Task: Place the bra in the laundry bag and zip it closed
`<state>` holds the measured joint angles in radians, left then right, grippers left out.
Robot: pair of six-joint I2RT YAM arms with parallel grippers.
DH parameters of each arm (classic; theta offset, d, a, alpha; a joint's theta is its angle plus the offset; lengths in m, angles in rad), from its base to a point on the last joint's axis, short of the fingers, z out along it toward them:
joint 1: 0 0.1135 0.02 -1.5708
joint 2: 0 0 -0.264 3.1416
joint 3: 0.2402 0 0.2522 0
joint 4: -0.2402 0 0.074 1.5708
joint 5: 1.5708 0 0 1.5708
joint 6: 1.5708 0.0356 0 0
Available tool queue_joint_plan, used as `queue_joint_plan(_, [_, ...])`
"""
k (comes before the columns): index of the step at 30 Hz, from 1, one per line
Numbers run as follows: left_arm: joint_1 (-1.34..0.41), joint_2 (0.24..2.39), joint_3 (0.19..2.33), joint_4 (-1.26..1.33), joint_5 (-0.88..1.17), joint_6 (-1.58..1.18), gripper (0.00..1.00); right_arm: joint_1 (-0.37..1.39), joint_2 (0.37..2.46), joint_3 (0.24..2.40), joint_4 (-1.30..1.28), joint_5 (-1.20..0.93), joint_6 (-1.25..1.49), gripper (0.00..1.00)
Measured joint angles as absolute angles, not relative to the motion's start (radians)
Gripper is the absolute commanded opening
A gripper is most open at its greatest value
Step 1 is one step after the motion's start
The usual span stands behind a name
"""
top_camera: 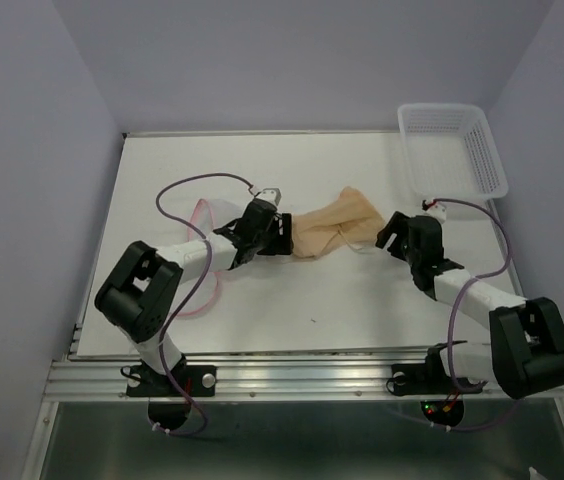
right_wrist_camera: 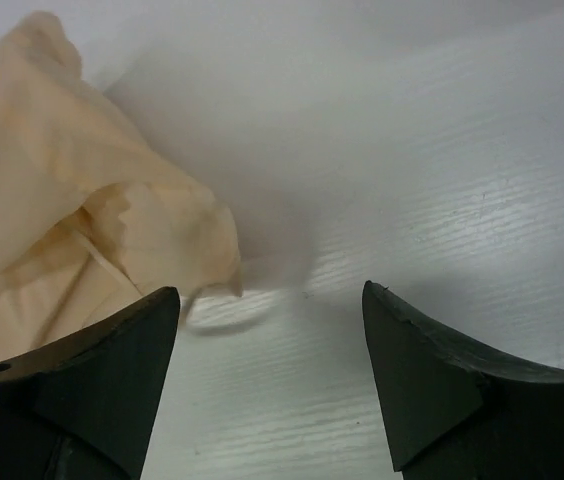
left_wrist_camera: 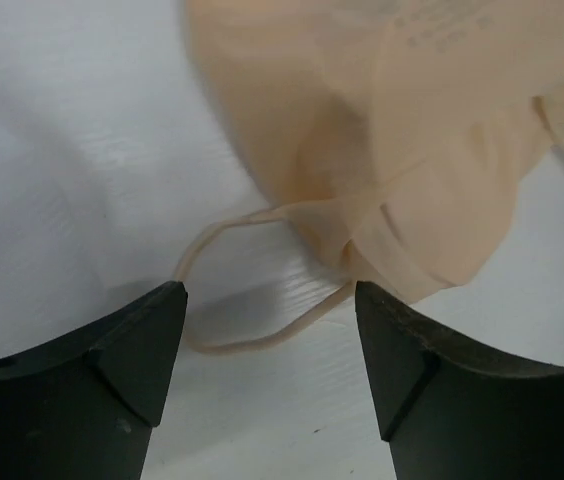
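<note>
Plainly the bra (top_camera: pixel 337 228), crumpled on the table (top_camera: pixel 312 290) between the left fingers (left_wrist_camera: pixel 112 380) and right fingers (right_wrist_camera: pixel 92 380), both spread and empty, looks light and limp, so pinch bunched cup fabric rather than the thin strap (left_wrist_camera: pixel 224 222).

Looks like a robotics lab test cell to me, not anybody's home. A left arm (top_camera: pixel 177 262) and a right arm (top_camera: pixel 472 295), both black and white, are bolted to an aluminium rail (top_camera: pixel 302 375) along the near edge of a plain white tabletop (top_camera: pixel 262 300), with purple cables (top_camera: pixel 194 180) looping off them out in the open. Blank pale walls (top_camera: pixel 302 60) box the tabletop in on the left, right and far sides, and a white slotted plastic basket (top_camera: pixel 452 150) sits in the far right corner.
</note>
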<state>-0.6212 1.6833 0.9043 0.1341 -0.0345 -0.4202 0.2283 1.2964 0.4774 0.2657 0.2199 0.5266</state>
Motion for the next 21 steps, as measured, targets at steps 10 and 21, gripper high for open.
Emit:
queue_joint_plan(10, [-0.628,1.523,0.975,0.146,-0.031,-0.396,0.95,0.228,1.222,0.615,0.218,0.158,0.513,0.96])
queue_joint_plan(21, [-0.627,1.629,1.074,0.168,0.004,-0.376,0.99,0.22,1.597,0.848,0.239,0.152,0.449,1.0])
